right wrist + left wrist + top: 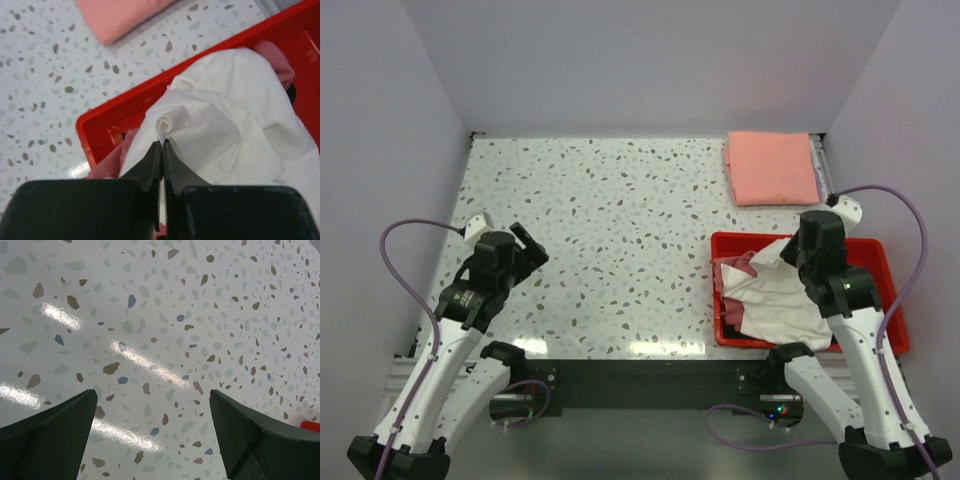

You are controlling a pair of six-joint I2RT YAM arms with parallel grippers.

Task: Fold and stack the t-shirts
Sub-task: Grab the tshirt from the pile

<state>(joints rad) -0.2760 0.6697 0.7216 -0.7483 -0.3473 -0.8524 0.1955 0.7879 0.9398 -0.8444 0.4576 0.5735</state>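
- Right wrist view: the right tool [162, 142] is pinched tight on a raised fold of the white t-shirt [225, 120], jaws almost meeting and cloth bunched just past the tips. Taking a peak rather than a flat patch probably serves to lift this one shirt clear of those under it.
- That white t-shirt lies crumpled on top of the pile inside the red bin [892, 300], which sits at about 4 o'clock on the counter [620, 220] in the top view. A dusty-pink shirt [735, 270] pokes out beneath it on the bin's 9 o'clock side.
- A salmon-pink t-shirt [772, 167] lies folded flat at the counter's 1 o'clock corner, apart from the bin. It reads as the start of the stack, parked at the far edge so the middle is free for folding.
- The left tool [525, 245] hangs at 8 o'clock with its jaws wide and holding nothing, only speckled counter below it — likely placed to take a second corner once the shirt is brought over.
- Judged from this layout, the step in hand is drawing the next shirt from the bin. One shirt looks finished and at least two are not yet folded.
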